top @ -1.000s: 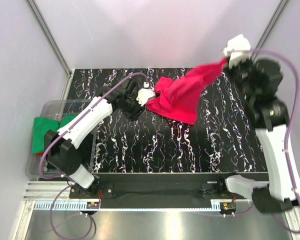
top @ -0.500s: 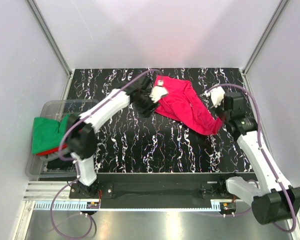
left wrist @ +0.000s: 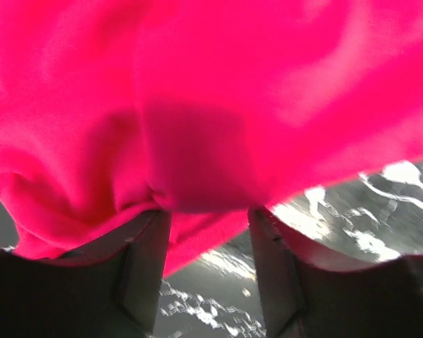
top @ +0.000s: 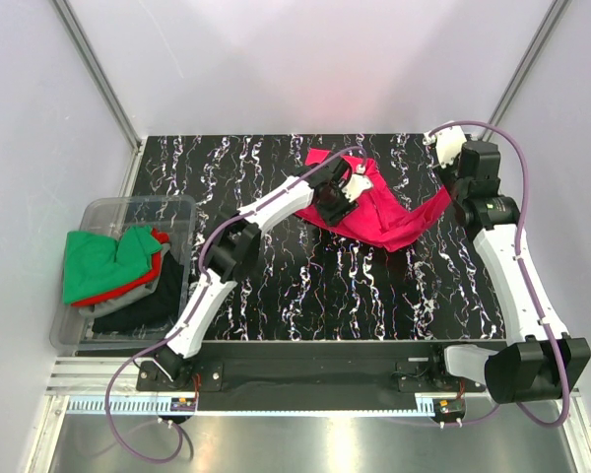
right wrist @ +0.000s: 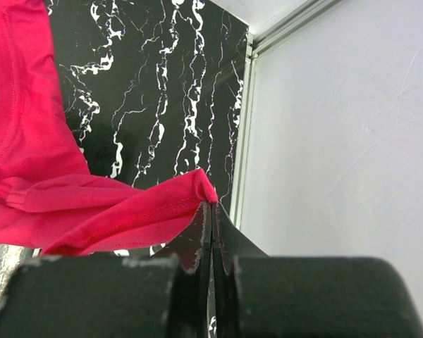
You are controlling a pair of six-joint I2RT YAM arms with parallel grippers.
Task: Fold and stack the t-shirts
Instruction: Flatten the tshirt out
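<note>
Two grippers attend one bright crimson, soft cloth t-shirt (top: 374, 212), which lies crumpled on the black white-veined table (top: 305, 286) between them. The right gripper (right wrist: 211, 211) is clamped tight on a stitched hem corner, and the cloth runs from its fingertips off to its left in a slack band. The left gripper (left wrist: 208, 215) stands with its jaws well parted. Cloth bunches across its fingertips, with bare table showing through the gap beneath, so I judge that it pinches nothing. Far out to that gripper's left, well apart from both hands, a clear plastic bin (top: 128, 202) holds a green shirt (top: 94, 261) heaped loosely over a red shirt (top: 123, 289) and a dark shirt (top: 138, 310).

The crimson t-shirt looks light and limp rather than slippery. It will likely sag, double over on itself and trail from whatever single point lifts it. The best hold is a seamed edge, where the layers are thicker: a hem corner like the one at the right fingertips, and a matching corner or shoulder for the left, so the two can draw it flat. Grabbing the bunched middle risks catching several layers at once.
</note>
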